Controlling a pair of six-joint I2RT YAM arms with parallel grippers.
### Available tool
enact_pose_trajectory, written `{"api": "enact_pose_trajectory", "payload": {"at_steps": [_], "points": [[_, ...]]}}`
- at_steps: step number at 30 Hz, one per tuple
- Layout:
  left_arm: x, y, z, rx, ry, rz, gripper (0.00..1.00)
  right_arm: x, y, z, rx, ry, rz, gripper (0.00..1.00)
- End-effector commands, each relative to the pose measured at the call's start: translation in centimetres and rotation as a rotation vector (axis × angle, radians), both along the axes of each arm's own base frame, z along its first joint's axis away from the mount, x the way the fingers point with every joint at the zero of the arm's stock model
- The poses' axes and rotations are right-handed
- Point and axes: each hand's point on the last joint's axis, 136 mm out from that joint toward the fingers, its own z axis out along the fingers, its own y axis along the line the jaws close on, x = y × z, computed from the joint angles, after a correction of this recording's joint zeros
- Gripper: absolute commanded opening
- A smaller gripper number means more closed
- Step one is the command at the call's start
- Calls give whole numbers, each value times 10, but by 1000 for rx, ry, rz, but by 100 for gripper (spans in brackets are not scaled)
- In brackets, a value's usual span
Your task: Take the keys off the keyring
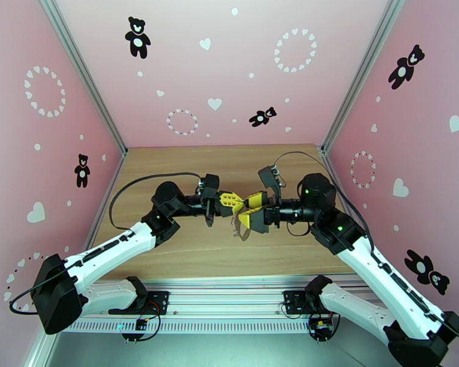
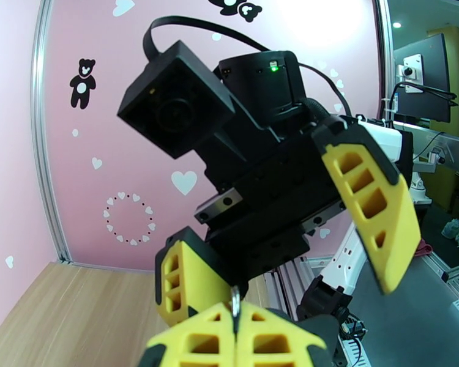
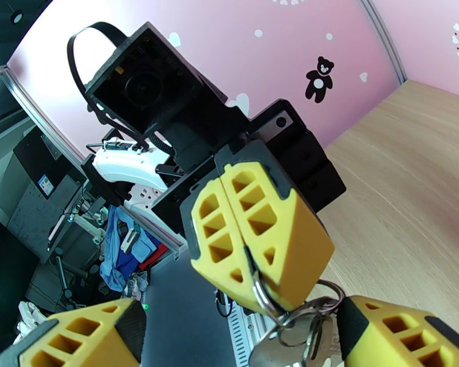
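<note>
Right wrist view shows the left gripper (image 3: pixel 254 281) pinching the keyring (image 3: pixel 261 301), the keys (image 3: pixel 279 353) hanging at its five o'clock between the wide-open fingers of the right gripper (image 3: pixel 238 320), which may close on the ring instead and tear it free.

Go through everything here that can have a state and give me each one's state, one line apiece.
left gripper: shut on the keyring, raised in the air.
right gripper: open, one finger on each side of the hanging keys.
keyring: pinched at its top, hanging free.
keys: not yet removed, dangling from the keyring.
</note>
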Motion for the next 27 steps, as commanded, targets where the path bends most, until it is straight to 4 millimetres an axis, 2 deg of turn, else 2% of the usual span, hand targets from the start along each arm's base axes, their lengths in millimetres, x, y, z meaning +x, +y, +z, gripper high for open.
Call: {"api": "enact_pose_trajectory", "payload": {"at_steps": [1,12,23,27], "points": [[2,3,14,-29,-36,16,0,-14,-7,21,37,-53,11,87],[0,6,16,-31,-43,26,0,-23,-9,22,45,-27,29,80],[-2,7,16,-34,-46,27,0,-16,-13,25,47,-61,-31,69],[-2,8,18,-39,-47,27,0,-10,-11,28,62,-68,-43,69]]}}
